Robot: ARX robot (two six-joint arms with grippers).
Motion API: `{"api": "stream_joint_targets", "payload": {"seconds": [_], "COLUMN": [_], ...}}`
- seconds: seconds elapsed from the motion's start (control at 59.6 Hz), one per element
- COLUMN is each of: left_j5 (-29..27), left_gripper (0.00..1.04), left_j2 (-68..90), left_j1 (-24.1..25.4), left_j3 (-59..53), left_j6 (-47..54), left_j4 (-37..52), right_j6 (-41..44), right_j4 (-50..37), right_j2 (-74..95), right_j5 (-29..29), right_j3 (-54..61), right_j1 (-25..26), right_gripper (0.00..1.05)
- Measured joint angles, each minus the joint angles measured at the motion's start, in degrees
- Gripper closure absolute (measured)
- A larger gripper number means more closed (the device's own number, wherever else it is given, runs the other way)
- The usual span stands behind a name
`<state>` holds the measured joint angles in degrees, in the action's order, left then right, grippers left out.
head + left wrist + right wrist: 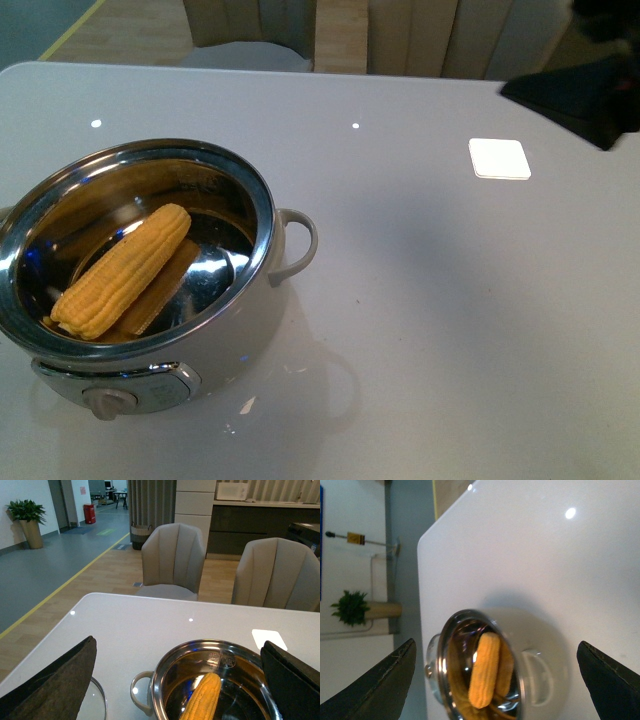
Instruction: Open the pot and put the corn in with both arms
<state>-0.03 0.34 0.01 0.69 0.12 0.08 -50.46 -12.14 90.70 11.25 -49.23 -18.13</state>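
**A:** Where is the corn [122, 270] now?

**B:** Inside the pot [262, 205], lying flat on the steel bottom. Its long axis runs slantwise across the bowl, the thicker end toward the pot's front knob [108, 401] and the narrower end pointing toward the far rim. The lid is off: in the left wrist view a glass lid [98, 700] lies on the table [420, 300] just beside the pot, on the side away from the handle seen in the front view.

**A:** So what does the next move turn on?

**B:** I'd judge the putting-in is done, so what remains is mainly clearing away. Both grippers sit higher than the pot and apart from it. The left gripper [177, 680] points about level out over the table toward the chairs, with the pot and corn low in its view. The right gripper [495, 680] views the pot from farther off, the pot's loop handle [296, 245] on its near side.

**A:** Which arm is closer to the pot?

**B:** The left, going by how large the pot shows in its camera. In the front view only a dark part of the right arm [585, 95] shows, well apart from the pot, past the white square [499, 158] on the table.

**A:** And the grippers?

**B:** Both spread wide, holding nothing, touching nothing. The left's dark fingers [60, 680] frame the pot; the right's fingers [380, 685] do too.
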Motion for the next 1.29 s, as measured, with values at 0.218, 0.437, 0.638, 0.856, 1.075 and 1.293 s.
{"api": "stream_joint_targets", "payload": {"seconds": [0.218, 0.437, 0.638, 0.856, 1.075, 1.293], "left_j5": [0.0, 0.0, 0.0, 0.0, 0.0, 0.0], "left_gripper": [0.07, 0.07, 0.07, 0.07, 0.07, 0.07], "left_j2": [0.0, 0.0, 0.0, 0.0, 0.0, 0.0], "left_j1": [0.0, 0.0, 0.0, 0.0, 0.0, 0.0], "left_j3": [0.0, 0.0, 0.0, 0.0, 0.0, 0.0], "left_j6": [0.0, 0.0, 0.0, 0.0, 0.0, 0.0], "left_j4": [0.0, 0.0, 0.0, 0.0, 0.0, 0.0], "right_j6": [14.5, 44.9, 49.1, 50.0, 50.1, 50.1], "right_j4": [3.7, -35.0, -33.9, -30.3, -25.6, -22.9], "right_j2": [-17.1, -26.3, -33.6, -41.2, -48.6, -54.6], "right_j5": [-2.7, -18.3, -16.1, -11.7, -11.4, -11.3], "right_j3": [12.9, 32.4, 39.0, 43.0, 45.5, 48.2], "right_j1": [8.2, 10.8, 13.0, 17.7, 17.9, 18.0], "right_gripper": [0.1, 0.53, 0.92, 1.03, 1.03, 1.03]}}
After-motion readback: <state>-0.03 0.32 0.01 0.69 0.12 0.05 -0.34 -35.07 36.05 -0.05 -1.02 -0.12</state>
